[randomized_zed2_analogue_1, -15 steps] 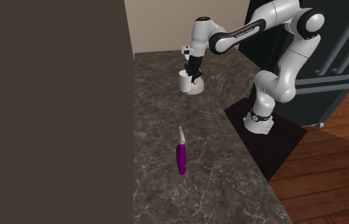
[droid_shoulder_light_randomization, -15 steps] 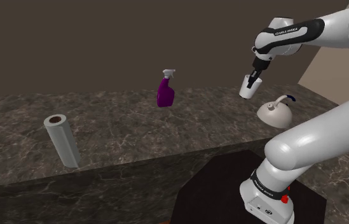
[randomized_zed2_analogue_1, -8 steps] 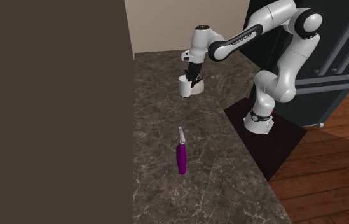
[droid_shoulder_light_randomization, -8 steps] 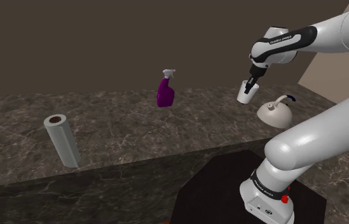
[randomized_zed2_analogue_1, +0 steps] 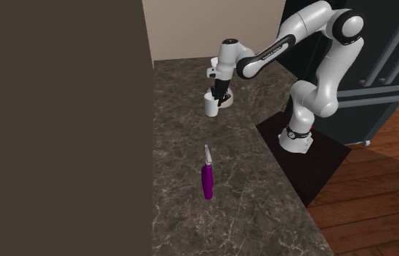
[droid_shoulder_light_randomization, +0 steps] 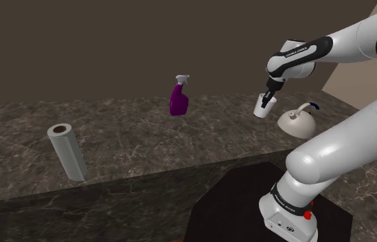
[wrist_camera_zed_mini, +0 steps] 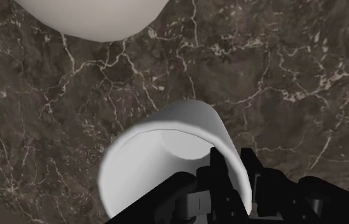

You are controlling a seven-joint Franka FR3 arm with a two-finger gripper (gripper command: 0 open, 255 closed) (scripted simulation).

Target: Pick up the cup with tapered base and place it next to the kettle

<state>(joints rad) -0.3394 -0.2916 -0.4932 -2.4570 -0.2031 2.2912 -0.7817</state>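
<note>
A white cup hangs tilted from my gripper, whose black fingers are shut on its rim. It is low over the dark marble counter, just to the shoulder view's left of the white kettle with its dark handle. In the wrist view one finger is inside the cup and one outside, the gripper pinching the wall, with the kettle's body close beyond. In the second exterior view the cup sits under the gripper. Whether the cup touches the counter I cannot tell.
A purple spray bottle stands further along the counter, also seen in the second exterior view as the spray bottle. A grey paper towel roll stands near the front edge. A brown wall backs the counter.
The gripper has carried the cup downward and a little to the shoulder view's left, closer to the counter beside the kettle. It stays shut on the rim.
</note>
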